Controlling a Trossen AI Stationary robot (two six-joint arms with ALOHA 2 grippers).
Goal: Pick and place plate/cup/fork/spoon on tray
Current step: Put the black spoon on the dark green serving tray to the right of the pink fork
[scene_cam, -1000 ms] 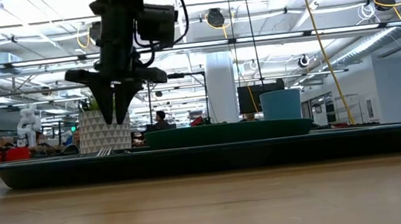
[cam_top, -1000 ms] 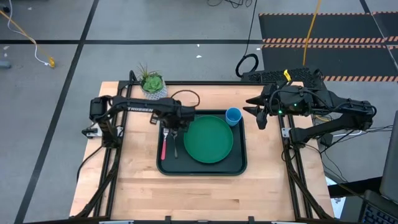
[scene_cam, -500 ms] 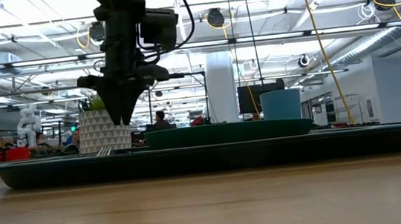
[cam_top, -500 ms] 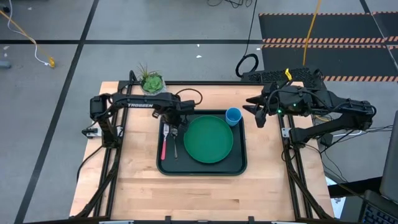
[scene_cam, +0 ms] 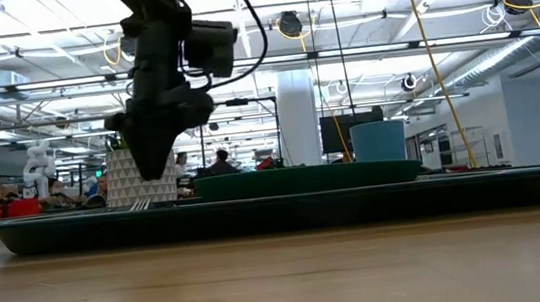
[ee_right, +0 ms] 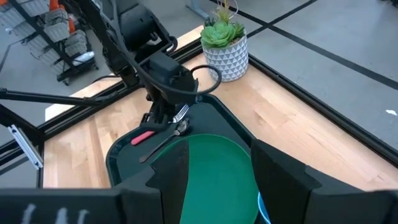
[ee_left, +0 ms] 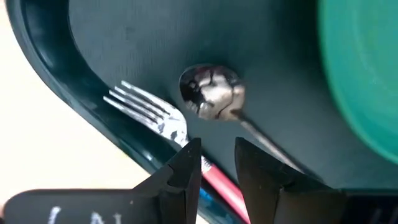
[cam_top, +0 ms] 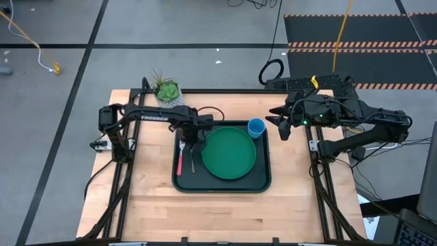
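The dark tray (cam_top: 263, 179) lies mid-table. The green plate (cam_top: 229, 154) lies flat in it. The light-blue cup (cam_top: 256, 127) stands upright in its far right corner. The pink-handled fork (cam_top: 179, 161) and the silver spoon (cam_top: 192, 160) lie side by side on the tray floor left of the plate. My left gripper (ee_left: 217, 158) hovers above the fork's tines (ee_left: 146, 111) and the spoon's bowl (ee_left: 210, 93). It is empty, with its fingers part open. My right gripper (cam_top: 282, 128) is open and empty, right of the tray near the cup.
A white speckled plant pot (cam_top: 167, 92) stands at the table's far edge, just beyond the tray's far left corner. It shows behind my left gripper in the low view (scene_cam: 140, 177). Bare wood lies near and left of the tray.
My left gripper has turned and sunk a little while staying above the fork and spoon, touching neither. Fork, spoon, plate and cup have stayed in place.
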